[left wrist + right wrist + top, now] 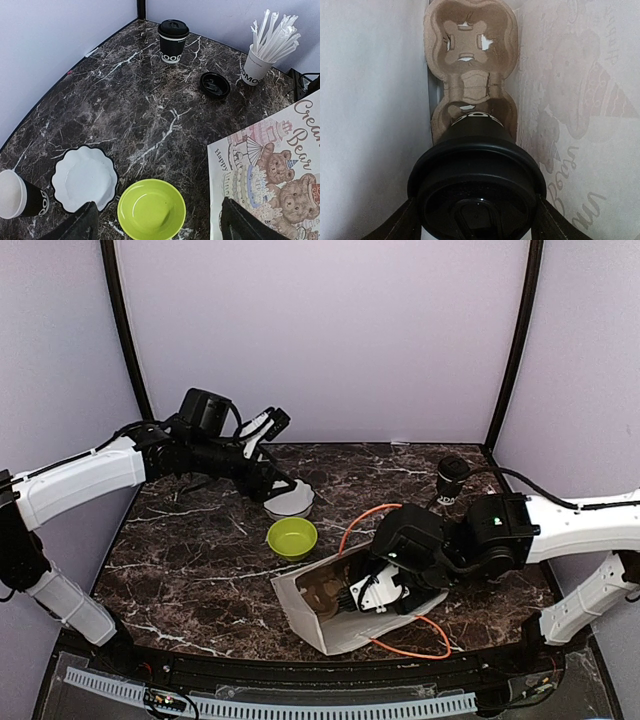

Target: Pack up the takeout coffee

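The takeout coffee (476, 170), a black paper cup with a black lid, is inside the paper bag (320, 625), which stands upright. My right gripper (476, 222) is shut on it, one finger on each side of the lid. The cup's base sits at the near socket of a brown pulp cup carrier (470, 55) deep in the bag; I cannot tell if it is seated. In the top view the right gripper (365, 592) reaches into the bag's mouth. My left gripper (155, 225) hangs open and empty above a green bowl (151, 209). A second lidded black cup (173, 40) stands at the far corner.
A white scalloped plate (84, 177) lies left of the bowl, and a lidless black cup (17, 195) stands beyond it. A loose black lid (215, 84) and a white cup of white sticks (257, 65) are at the back. The orange loops are the bag's handles.
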Controlling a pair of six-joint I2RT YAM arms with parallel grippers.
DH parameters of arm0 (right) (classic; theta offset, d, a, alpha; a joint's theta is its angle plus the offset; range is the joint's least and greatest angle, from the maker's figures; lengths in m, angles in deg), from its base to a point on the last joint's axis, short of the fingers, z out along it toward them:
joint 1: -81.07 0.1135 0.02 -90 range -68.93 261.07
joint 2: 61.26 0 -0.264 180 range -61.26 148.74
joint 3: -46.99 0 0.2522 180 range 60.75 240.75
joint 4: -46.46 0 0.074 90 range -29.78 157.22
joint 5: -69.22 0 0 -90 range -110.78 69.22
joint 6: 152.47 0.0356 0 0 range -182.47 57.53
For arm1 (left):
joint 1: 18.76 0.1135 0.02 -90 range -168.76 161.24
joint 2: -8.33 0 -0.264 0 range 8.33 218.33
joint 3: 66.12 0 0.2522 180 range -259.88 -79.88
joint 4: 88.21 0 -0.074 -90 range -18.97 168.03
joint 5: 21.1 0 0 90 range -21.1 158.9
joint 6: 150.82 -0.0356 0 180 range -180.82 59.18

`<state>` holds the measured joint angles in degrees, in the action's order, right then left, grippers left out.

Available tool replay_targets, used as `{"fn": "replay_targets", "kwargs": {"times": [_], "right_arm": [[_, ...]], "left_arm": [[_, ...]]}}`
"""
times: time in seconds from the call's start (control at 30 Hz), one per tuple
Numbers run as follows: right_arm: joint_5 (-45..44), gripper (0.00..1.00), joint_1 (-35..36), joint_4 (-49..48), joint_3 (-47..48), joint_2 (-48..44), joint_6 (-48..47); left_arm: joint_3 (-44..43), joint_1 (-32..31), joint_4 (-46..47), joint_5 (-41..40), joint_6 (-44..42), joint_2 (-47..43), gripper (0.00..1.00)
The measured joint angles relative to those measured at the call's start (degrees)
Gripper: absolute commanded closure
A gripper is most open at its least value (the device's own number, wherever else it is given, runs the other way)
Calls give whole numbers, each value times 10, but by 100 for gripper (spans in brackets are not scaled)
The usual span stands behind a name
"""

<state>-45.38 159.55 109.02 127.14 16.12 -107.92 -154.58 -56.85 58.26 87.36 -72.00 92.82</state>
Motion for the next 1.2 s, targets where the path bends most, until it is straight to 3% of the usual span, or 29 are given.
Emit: {"fn": "replay_targets", "kwargs": {"times": [0.77, 1.2], "right_arm": [[4, 47, -17, -25, -2, 36, -5], [44, 47, -50, 13, 72, 96, -3]], "left_arm": [[13, 0, 5, 17, 0, 3, 14], [24, 0, 11, 20, 0, 3, 14]]}}
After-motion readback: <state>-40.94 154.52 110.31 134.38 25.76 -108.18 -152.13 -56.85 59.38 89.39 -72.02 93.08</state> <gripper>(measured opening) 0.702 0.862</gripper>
